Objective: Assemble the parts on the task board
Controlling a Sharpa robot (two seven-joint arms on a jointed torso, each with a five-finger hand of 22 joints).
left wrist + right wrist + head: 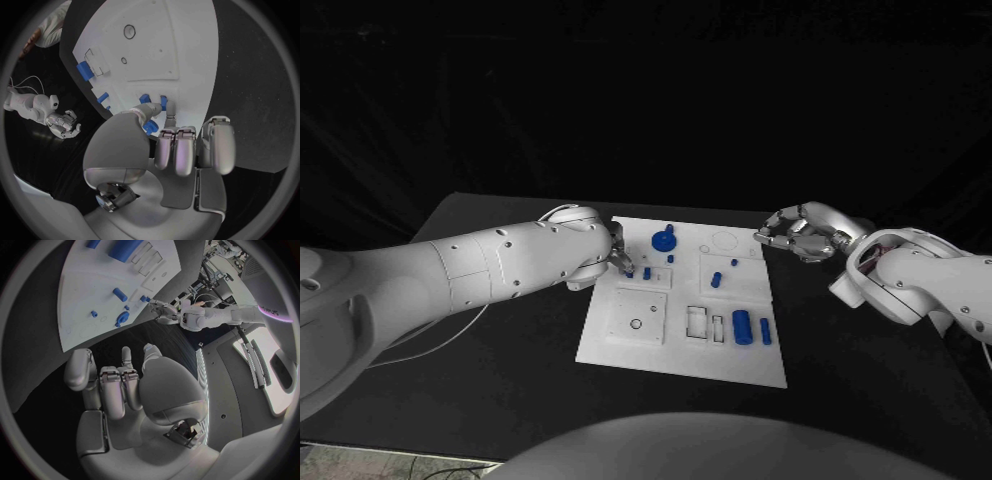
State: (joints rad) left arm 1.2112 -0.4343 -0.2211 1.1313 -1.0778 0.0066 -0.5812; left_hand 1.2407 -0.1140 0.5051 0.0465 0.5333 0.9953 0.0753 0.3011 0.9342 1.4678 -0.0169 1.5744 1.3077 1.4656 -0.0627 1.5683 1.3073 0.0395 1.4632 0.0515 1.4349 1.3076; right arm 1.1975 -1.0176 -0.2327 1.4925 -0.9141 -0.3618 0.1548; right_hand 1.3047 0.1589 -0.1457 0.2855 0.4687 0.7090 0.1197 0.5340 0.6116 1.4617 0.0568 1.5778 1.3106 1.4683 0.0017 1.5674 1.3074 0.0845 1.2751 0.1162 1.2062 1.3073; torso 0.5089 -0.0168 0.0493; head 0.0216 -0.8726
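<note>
Black worktop (473, 225) carries the white task board (629, 352); the left hand (596, 250) reaches over its near-left edge, fingers (177, 150) apparently pinching a small blue part (150, 125), likely for seating. The right hand (798, 232) hovers beside the board, fingers loosely curled, holding nothing.

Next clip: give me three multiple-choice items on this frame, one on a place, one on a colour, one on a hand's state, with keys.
1. Where is the left hand?
A. at the board's left edge
B. off the table
C. beside the right hand

2. What colour are the parts on the board?
A. red
B. blue
C. green

3. What does the right hand hold?
A. a part
B. the board
C. nothing

Key: 1 A, its fingers sit over the board's left edge by small parts. 2 B, every piece is blue. 3 C, it hangs off the board's right corner with nothing in it.
</note>
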